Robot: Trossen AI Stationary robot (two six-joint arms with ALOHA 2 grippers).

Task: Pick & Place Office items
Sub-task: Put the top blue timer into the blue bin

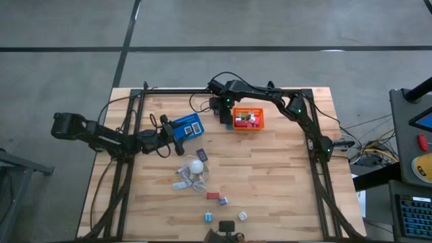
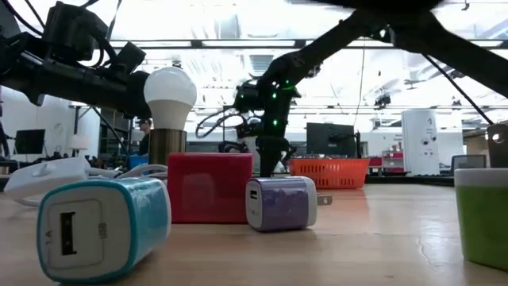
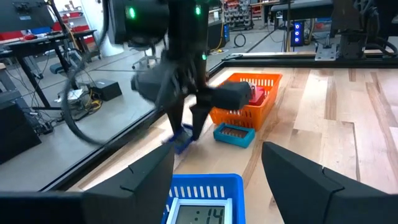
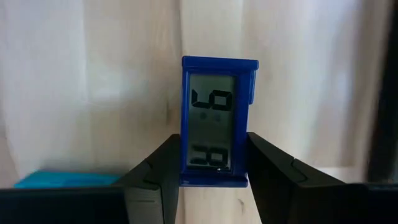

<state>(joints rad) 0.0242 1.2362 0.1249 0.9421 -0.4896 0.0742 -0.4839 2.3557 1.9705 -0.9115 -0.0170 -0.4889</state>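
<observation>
right end effector (image 4: 211, 163): clamped on blue digital clock (image 4: 214, 128), beside orange basket (image 1: 248, 125)
left end effector (image 3: 217, 174): spread, over blue basket (image 3: 202, 198)

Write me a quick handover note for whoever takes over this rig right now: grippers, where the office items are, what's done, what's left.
Right gripper: shut on a blue digital clock, low over the table beside the orange basket.
Left gripper: open, waiting at the blue basket, which holds a similar display item.
Done: red and pale pieces already lie in the orange basket.
Left: the teal charger, red block, purple charger and other small pieces at the table's near edge. The bulb with its cord sits mid-table.
</observation>
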